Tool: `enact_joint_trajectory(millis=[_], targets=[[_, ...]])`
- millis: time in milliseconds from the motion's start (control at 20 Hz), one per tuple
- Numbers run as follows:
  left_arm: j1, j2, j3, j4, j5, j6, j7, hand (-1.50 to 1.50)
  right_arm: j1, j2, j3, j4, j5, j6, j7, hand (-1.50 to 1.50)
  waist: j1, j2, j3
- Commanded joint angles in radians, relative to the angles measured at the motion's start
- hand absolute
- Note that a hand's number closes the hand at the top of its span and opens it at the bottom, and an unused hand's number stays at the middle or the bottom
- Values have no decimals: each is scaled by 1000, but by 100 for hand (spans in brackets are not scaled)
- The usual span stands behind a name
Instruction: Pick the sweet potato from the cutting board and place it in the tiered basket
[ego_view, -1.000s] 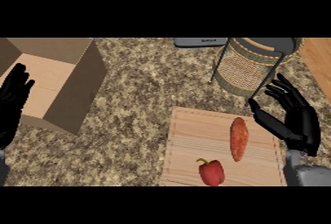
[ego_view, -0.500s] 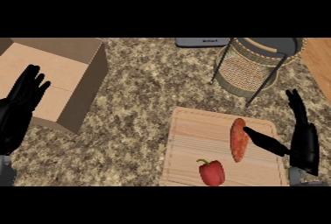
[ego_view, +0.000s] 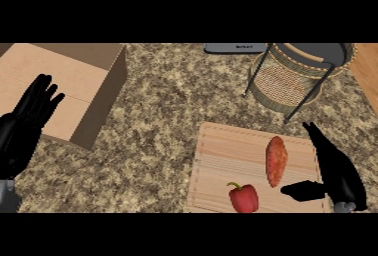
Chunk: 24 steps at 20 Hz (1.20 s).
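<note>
While lying lengthwise on the cutting board (ego_view: 221, 165), sweet potato (ego_view: 277, 161) sits in right half of board, long axis running near to far, untouched. Red bell pepper (ego_view: 244, 198) on same board, nearer the lower edge, just left of the potato's near end, apart from it. Right hand (ego_view: 336, 172) edge-on over board's right margin, fingers straight and pointing away, thumb stuck out leftward toward the potato's near end with a small gap; open, nothing held. Left hand (ego_view: 26, 125) at left edge of view, fingers straight and spread, upright, empty; partly over the cardboard box (ego_view: 74, 85). Tiered basket (ego_view: 295, 75) standing on counter (ego_view: 162, 115) beyond the board's far right corner, woven wall, dark wire frame, well apart from the potato. Dark flat object (ego_view: 236, 48) at far edge of counter, left of basket; identity cannot be told
</note>
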Motion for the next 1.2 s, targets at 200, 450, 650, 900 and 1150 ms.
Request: enact_joint_trajectory(millis=[200,450,650,900,1150], targets=[[51,-62,-50,138,6,-33,-3,0,-136,78,126,-163,86,218,473,-150,2,18,-14],[34,-76,-50,139,-7,-23,14,0,-205,152,124,-131,115,248,589,-150,5,17,-11],[42,-72,-43,152,-7,-47,-2,0,-206,196,127,-42,154,236,591,-150,9,21,-10],[35,-102,-66,120,-38,-17,23,0,-137,201,126,13,204,204,527,-150,1,18,-8],[23,-125,-86,90,-67,13,58,0,-132,217,121,92,296,152,482,-150,2,17,-7]])
